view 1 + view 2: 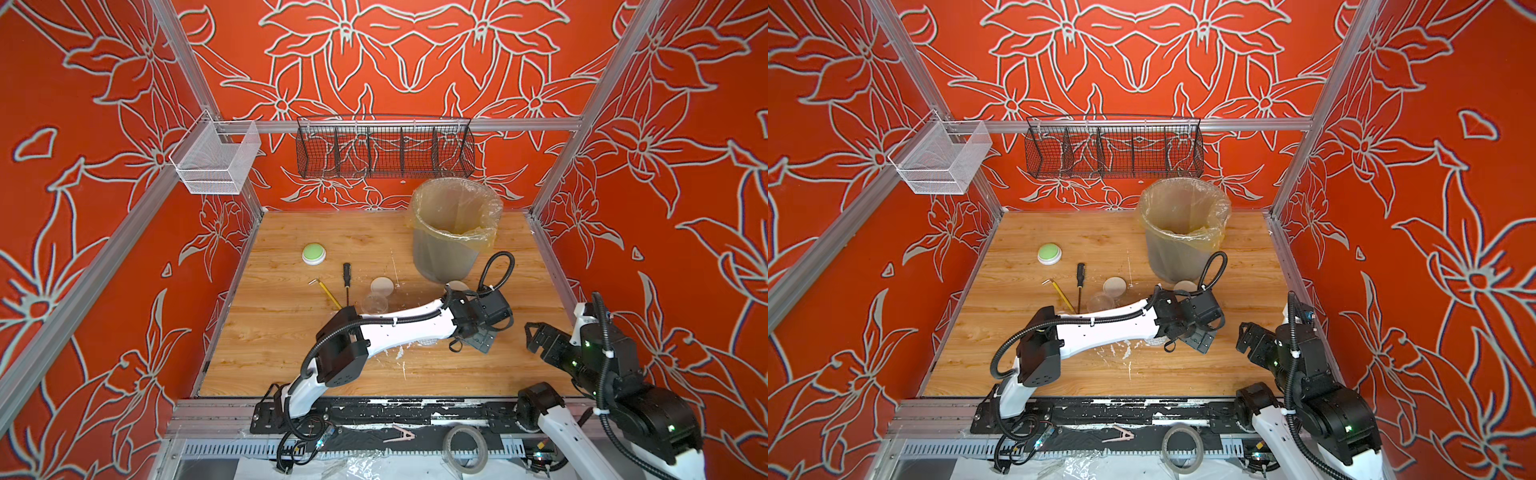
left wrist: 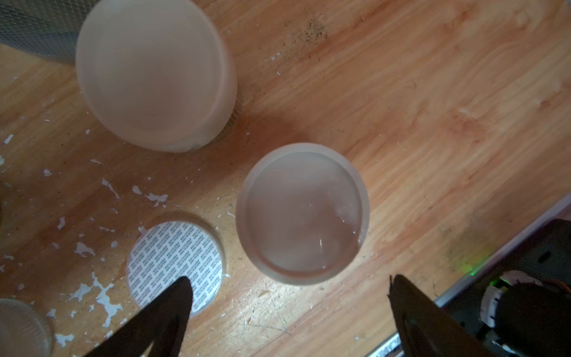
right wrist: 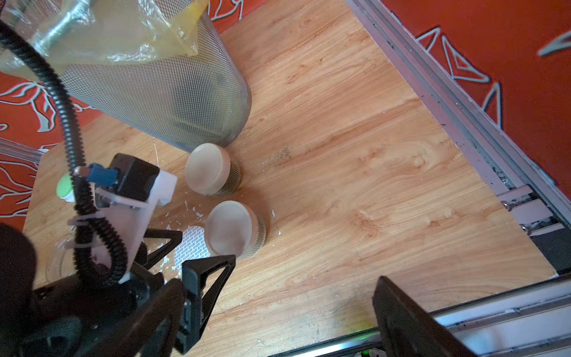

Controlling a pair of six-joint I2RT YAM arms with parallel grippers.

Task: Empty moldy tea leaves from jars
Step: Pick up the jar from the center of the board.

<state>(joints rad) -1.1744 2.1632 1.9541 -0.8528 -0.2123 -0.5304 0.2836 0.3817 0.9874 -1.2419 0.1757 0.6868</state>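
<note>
A short clear ribbed-glass jar with a round cream lid (image 2: pixel 301 213) stands upright on the wooden counter (image 2: pixel 432 123). It is just in front of the left gripper (image 2: pixel 289 284), whose jaws are spread wide and hold nothing. Next to this jar a white round lid with grey dots (image 2: pixel 173 253) lies flat on the counter, partly hidden by one jaw. A second cream-lidded glass jar (image 3: pixel 207 168) stands just beside the foot of the grey mesh bin with a yellowish plastic liner (image 3: pixel 173 102). What is inside these two jars does not show. Near the second one there is a small scatter of dark specks (image 3: pixel 282 153) on the wood; I cannot tell if they are tea leaves. In a top view an open clear jar (image 1: pixel 374 303) stands on the far side of the left arm (image 1: pixel 399 328). The right gripper (image 1: pixel 535 336) hangs apart near the counter's right edge, its jaws also spread and empty.
</note>
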